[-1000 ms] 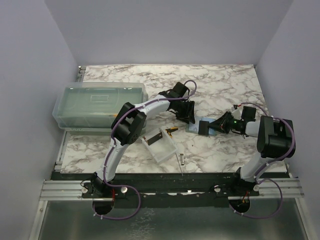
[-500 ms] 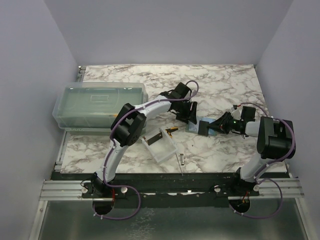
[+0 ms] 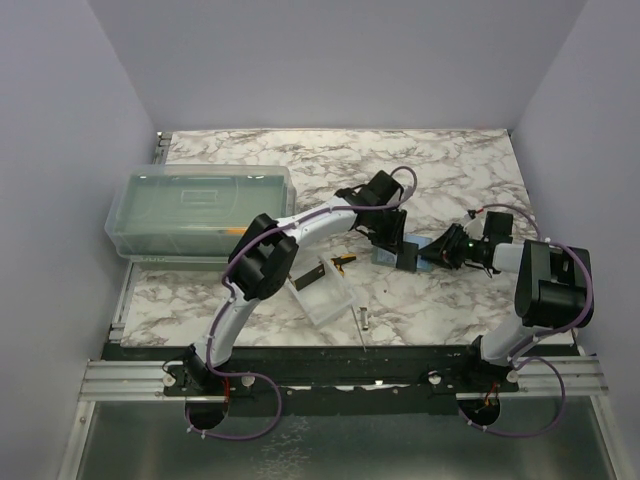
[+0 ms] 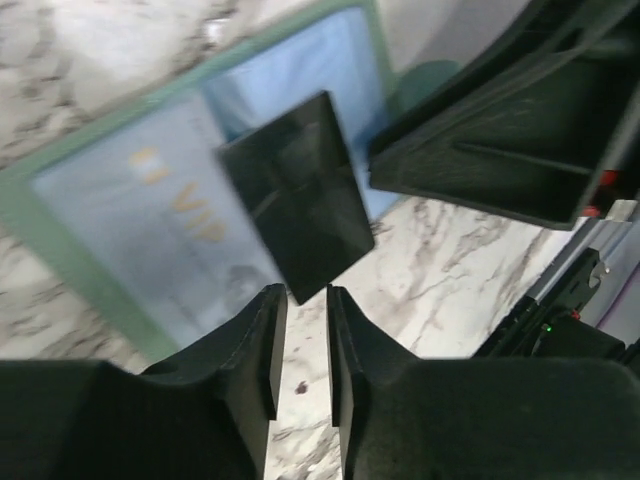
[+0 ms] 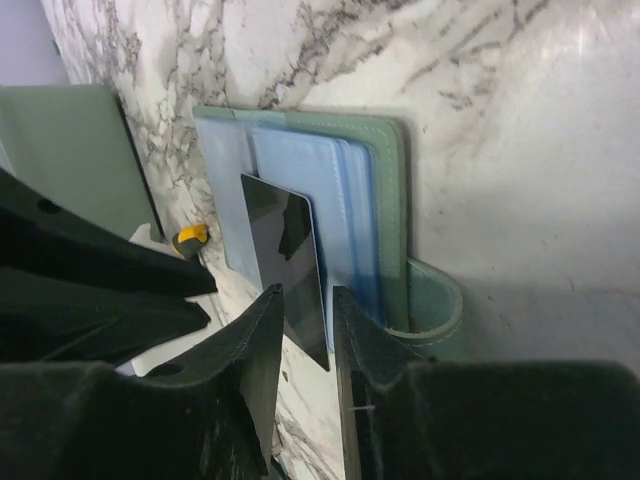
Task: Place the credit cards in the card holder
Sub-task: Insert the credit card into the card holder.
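Note:
The sage-green card holder (image 3: 384,257) lies open on the marble, pale blue inside up (image 4: 60,250) (image 5: 385,200). A pale blue card marked VIP (image 4: 170,200) in gold sits under its clear sleeve. A black card (image 4: 295,205) (image 5: 285,250) (image 3: 408,258) stands tilted, its far end on the holder and its near corner overhanging. My left gripper (image 3: 396,247) (image 4: 300,330) hovers over the holder, its jaws a narrow gap apart, with the card's corner just beyond the tips. My right gripper (image 3: 432,255) (image 5: 308,330) is slightly open, with the card's corner between its jaws.
A large translucent lidded box (image 3: 195,210) stands at the left. A small clear tray (image 3: 325,290) and an orange-handled black tool (image 3: 343,261) (image 5: 190,238) lie left of the holder. A small metal piece (image 3: 365,320) lies near the front edge.
My left arm has reached to the right, bringing its gripper over the card holder. The right gripper, the holder and the black card have stayed put.

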